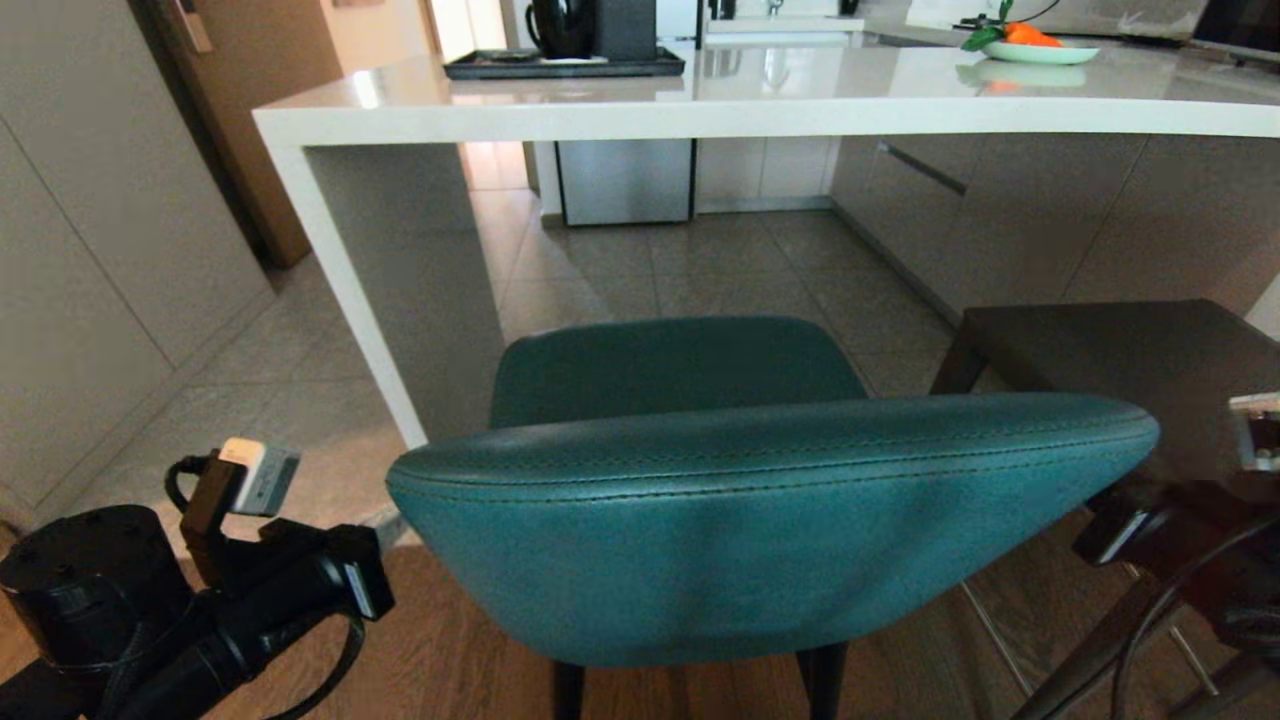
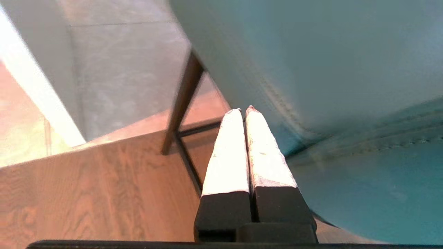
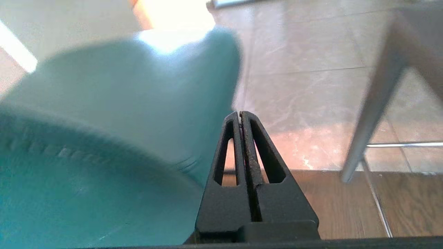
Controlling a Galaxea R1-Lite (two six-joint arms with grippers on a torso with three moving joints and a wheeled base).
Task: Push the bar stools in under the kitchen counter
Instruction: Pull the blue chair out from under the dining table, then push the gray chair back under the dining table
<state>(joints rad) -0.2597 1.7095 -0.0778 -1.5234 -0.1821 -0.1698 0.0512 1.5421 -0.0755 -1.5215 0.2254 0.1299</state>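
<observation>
The teal bar stool (image 1: 770, 520) stands right in front of me, its rounded back toward me and its seat (image 1: 670, 370) pointing at the kitchen counter (image 1: 760, 115). The dark grey bar stool (image 1: 1110, 360) stands to its right, under the counter's edge. My left arm (image 1: 250, 590) is low beside the teal back's left end. My left gripper (image 2: 244, 110) is shut and empty, close to the teal stool (image 2: 328, 69) and near its black leg (image 2: 183, 100). My right gripper (image 3: 240, 113) is shut and empty by the right end of the teal stool (image 3: 104, 121).
The counter's white-edged side panel (image 1: 400, 290) stands left of the teal stool. A black tray (image 1: 565, 65) and a plate of orange items (image 1: 1035, 48) sit on the counter. Grey cabinets (image 1: 90, 260) line the left wall. The grey stool's chrome leg (image 3: 373, 117) is to the right.
</observation>
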